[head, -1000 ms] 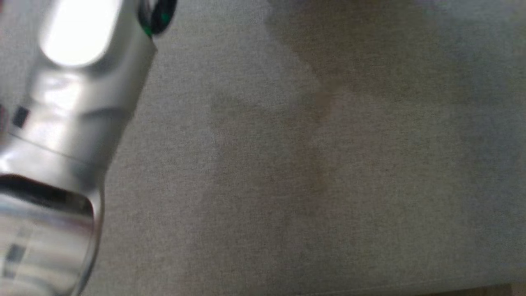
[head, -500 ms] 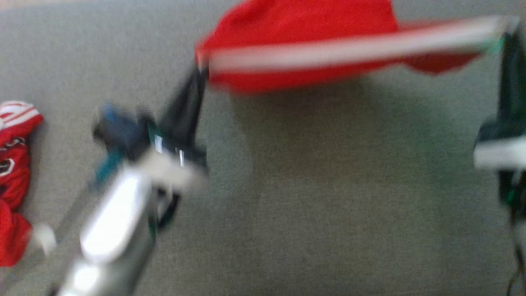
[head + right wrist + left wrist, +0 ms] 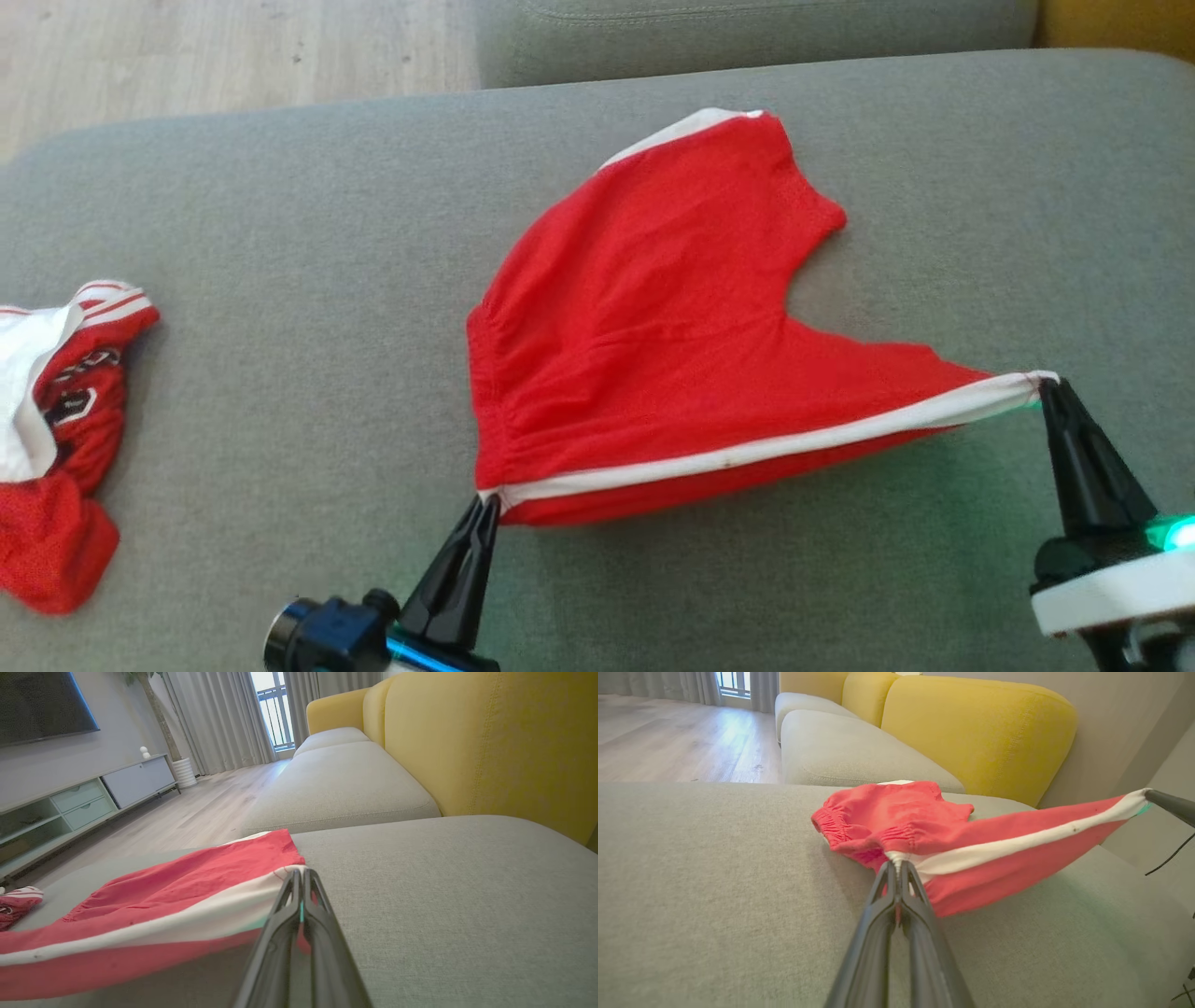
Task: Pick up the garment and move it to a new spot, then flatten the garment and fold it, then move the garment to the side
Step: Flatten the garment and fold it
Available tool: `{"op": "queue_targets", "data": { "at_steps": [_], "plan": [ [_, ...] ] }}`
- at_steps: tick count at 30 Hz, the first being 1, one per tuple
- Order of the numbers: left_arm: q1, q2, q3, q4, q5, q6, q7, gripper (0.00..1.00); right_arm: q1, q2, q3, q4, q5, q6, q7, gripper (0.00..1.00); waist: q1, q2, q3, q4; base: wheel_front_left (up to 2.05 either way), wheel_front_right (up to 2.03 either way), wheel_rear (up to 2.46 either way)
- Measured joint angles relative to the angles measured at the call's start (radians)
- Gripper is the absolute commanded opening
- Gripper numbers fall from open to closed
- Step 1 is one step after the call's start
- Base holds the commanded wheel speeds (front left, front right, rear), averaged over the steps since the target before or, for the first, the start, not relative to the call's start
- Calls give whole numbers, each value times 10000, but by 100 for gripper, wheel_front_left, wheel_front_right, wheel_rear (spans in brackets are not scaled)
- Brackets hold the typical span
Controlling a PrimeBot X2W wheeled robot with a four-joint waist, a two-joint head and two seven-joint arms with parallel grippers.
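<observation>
Left gripper (image 3: 487, 504): sitting at the near edge of the head view, left of centre. Its fingers are pressing tight together on a corner of the shorts (image 3: 644, 327), at the waistband end of the white stripe (image 3: 747, 457).
Right gripper (image 3: 1047, 383): sitting at the near right, well apart from the left one. Its fingers are clamping together on the stripe's other end.
White stripe: stretching taut between the two grippers and sloping up toward the right one.
Shorts: red, resting in the middle of the grey cushion (image 3: 280, 420). The near edge is riding above the fabric, throwing a shadow under it. The rest is draping away from the grippers and lying on the cushion.
Waistband (image 3: 481, 392): gathered, running along the left side and wrinkling.
Far leg (image 3: 747, 177): lying flat, showing a white edge at its far tip.
Second garment (image 3: 56, 439): a red and white heap, crumpling at the cushion's left end, well apart from the shorts.
Next cushion (image 3: 747, 37): grey, sitting just beyond the first one.
Floor (image 3: 233, 56): pale wood, showing at the far left.
Backrest (image 3: 980, 732): yellow, standing behind the cushions.
Curtains (image 3: 219, 718): hanging at the far end of the room.
</observation>
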Motion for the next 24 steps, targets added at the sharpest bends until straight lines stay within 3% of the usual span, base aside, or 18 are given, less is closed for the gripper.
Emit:
{"op": "queue_targets", "data": {
  "at_steps": [5, 11, 15, 24],
  "plan": [
    [239, 27, -23, -623, -293, 67, 362, 0, 201, 153, -410, -631, -31, 0, 263, 0, 1, 0, -5, 231, 0, 0, 0],
    [-205, -573, 65, -813, -2242, -644, 1507, 0, -739, 17, -642, -535, -17, 0, 825, 0, 0, 0, 165, 658, 0, 0, 0],
    [-1565, -1101, 353, -656, -3277, -945, 2255, 0, -2465, -397, -472, 46, 92, 0, 1124, 0, 3, 0, 561, 946, 0, 0, 0],
    [-4195, -1804, 683, 1235, -3710, -1262, 2556, 0, -5566, -1066, 399, 2238, 291, 0, 1404, 0, 5, 0, 1656, 1647, 0, 0, 0]
  ]
}}
